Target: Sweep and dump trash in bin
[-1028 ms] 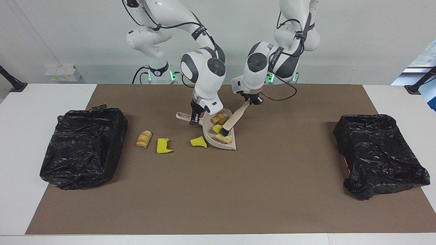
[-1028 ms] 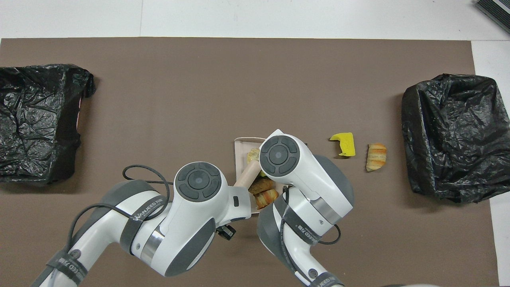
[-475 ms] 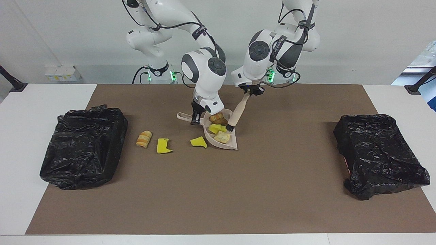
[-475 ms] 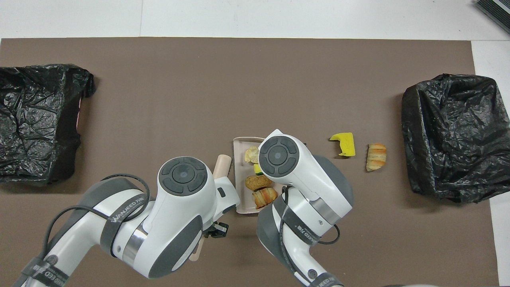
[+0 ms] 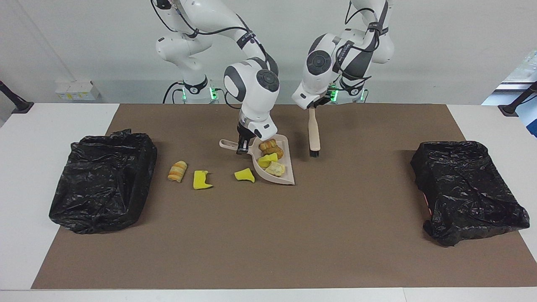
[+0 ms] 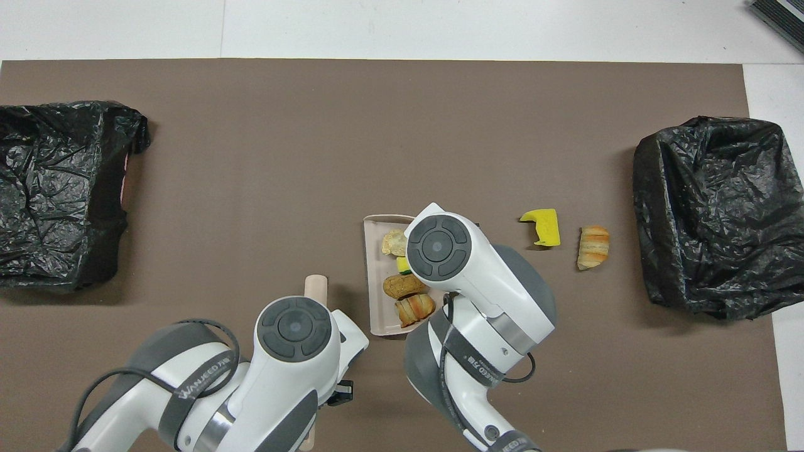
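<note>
My right gripper is shut on the handle of the beige dustpan, which rests on the mat. Inside the pan lie bread-like lumps, a yellow scrap and a pale lump. My left gripper is shut on the brush, which is held roughly level beside the pan toward the left arm's end, bristles down over the mat. Loose trash lies on the mat toward the right arm's end: a yellow scrap against the pan, another yellow scrap and a bread roll.
Two black-bagged bins stand on the brown mat, one at the right arm's end near the loose trash, the other at the left arm's end. White table borders the mat.
My left arm drew the brush out of the dustpan, swung it toward its own end and held it roughly level. The scraps now sit deeper in the pan. The right gripper kept its hold.
</note>
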Controlling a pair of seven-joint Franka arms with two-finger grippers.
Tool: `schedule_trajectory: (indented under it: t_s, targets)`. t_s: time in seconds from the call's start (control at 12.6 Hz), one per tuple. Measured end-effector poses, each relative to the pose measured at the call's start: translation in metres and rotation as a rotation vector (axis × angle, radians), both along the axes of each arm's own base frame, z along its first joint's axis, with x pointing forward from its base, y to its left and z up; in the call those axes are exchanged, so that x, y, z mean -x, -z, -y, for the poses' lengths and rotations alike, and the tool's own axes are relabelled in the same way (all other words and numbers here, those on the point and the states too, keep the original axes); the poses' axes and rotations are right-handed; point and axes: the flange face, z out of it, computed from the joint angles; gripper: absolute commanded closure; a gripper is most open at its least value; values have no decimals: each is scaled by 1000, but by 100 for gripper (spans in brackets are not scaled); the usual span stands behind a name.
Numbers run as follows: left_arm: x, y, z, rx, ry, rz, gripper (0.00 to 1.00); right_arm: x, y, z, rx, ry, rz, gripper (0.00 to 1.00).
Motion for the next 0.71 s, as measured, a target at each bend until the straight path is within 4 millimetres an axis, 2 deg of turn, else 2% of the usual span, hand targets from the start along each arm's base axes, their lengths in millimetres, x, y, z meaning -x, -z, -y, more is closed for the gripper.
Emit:
schedule_trajectory:
  t_s: [0.4,0.55,0.71]
  targets:
    - [82,14,33,46,28,15,100,-3,0,-9,-60,-2,29,100]
    - [100,28,40,54,15,13,100,-2,1,-10,-80,13,21,100]
    - [109,38,41,67,-17,10,100,-4,-1,-11,-113,30,22,100]
